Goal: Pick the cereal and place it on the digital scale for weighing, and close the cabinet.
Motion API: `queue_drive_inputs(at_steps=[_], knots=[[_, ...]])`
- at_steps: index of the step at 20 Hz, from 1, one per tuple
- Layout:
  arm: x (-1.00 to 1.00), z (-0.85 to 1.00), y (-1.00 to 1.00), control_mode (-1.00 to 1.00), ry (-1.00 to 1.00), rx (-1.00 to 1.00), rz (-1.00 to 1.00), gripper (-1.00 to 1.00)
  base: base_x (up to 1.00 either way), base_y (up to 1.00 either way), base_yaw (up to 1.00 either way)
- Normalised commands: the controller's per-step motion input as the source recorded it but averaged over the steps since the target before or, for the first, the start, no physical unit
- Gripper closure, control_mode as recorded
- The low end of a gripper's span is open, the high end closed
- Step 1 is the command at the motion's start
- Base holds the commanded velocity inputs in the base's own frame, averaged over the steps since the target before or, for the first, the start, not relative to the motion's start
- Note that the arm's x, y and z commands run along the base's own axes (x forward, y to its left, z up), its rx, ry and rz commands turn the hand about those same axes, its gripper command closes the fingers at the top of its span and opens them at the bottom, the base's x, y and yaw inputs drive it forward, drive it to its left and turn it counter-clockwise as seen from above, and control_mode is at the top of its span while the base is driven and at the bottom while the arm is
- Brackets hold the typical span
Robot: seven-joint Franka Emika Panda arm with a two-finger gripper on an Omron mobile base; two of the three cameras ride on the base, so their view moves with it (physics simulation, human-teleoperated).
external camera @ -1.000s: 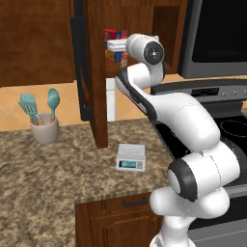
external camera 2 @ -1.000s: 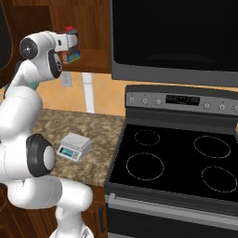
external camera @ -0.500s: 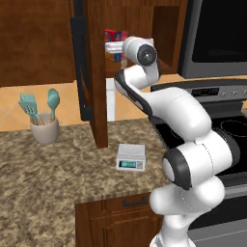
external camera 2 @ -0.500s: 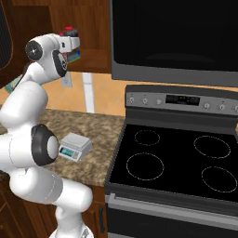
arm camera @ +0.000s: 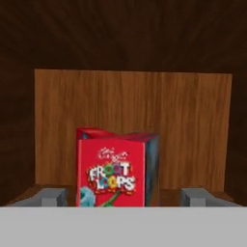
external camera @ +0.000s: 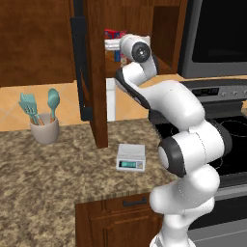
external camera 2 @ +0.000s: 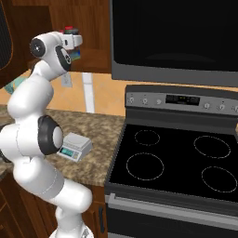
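Note:
The cereal [arm camera: 115,170], a small upright red box with a colourful picture, stands on the shelf inside the cabinet, in front of its wooden back wall. My gripper [arm camera: 124,195] is open. One fingertip [arm camera: 50,196] is left of the box and the other is to its right, both with gaps to it. In the left base view the gripper [external camera: 114,46] reaches into the cabinet, and the red top of the cereal [external camera: 113,34] shows behind it. The cabinet door [external camera: 89,72] stands open, edge-on. The digital scale [external camera: 130,157] lies bare on the counter; in the right base view the scale [external camera 2: 74,146] sits beside my arm.
A beige holder with teal utensils [external camera: 43,126] stands at the counter's left. The stove [external camera 2: 179,162] with its black cooktop is to the right, under a microwave [external camera 2: 176,37]. A drawer with a black handle [external camera: 131,202] sits below the counter edge.
The hand has pushed further left and deeper into the cabinet, towards the cereal. The scale and the door have not moved.

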Motion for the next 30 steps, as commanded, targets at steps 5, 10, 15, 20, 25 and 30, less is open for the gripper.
queue_drive_inputs(at_steps=[5,10,15,20,25,30], knots=[[0.16,0.00,0.05,-1.00,0.00,0.00,-0.03,1.00,0.00,0.00,0.00],[-0.08,0.00,0.00,-1.00,0.00,0.00,0.00,1.00,0.00,0.00,0.00],[-0.65,0.00,-0.03,-1.00,-0.05,0.00,-0.01,1.00,0.00,0.00,0.00],[-0.97,0.00,-0.02,-1.00,-0.12,0.00,0.00,1.00,0.00,0.00,0.00],[-1.00,0.00,0.00,-1.00,-0.20,0.00,0.00,1.00,0.00,0.00,0.00],[-1.00,0.34,-0.06,-1.00,-0.06,0.03,0.00,1.00,0.00,0.00,0.00]])
